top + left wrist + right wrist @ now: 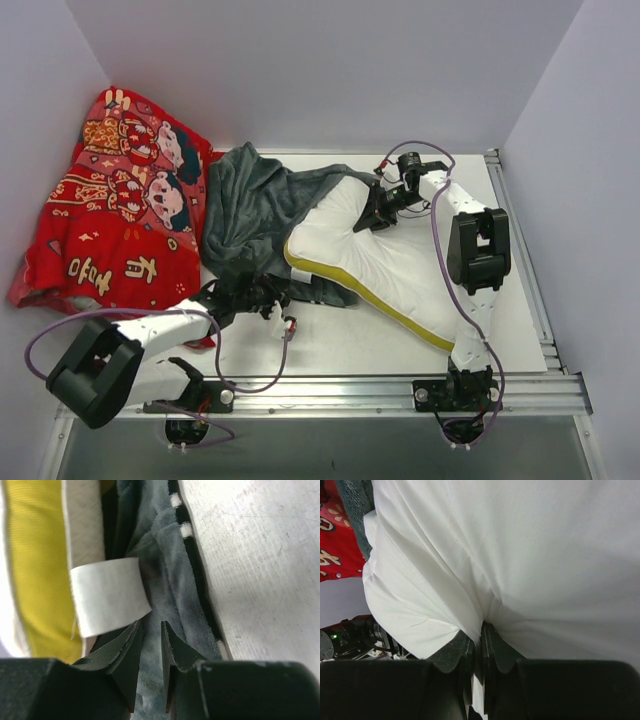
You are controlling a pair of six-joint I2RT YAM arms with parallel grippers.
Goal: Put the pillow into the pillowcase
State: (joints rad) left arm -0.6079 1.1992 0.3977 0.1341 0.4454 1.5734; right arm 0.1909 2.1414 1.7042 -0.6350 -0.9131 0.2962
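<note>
My left tool (pixel 149 630) is nearly closed, empty just above the pillowcase (pixel 245 205). My right tool (pixel 481 630) is clamped on the pillow (pixel 395 262), which lies mid-worktop (pixel 340 345) at the case mouth. Risk: the thin pinch slips and the mouth collapses.

A red printed cloth with cartoon figures and yellow characters (pixel 110 215) lies crumpled in the far left corner. It is heaped against the pale grey left wall (pixel 30 120) and reaches close to the back wall (pixel 330 70). It rests on a white, lightly scuffed tabletop (pixel 370 345). A ribbed aluminium rail (pixel 340 388) runs along the table's near edge. A second metal rail (pixel 522 250) follows its right side, beneath the right wall (pixel 590 140).
</note>
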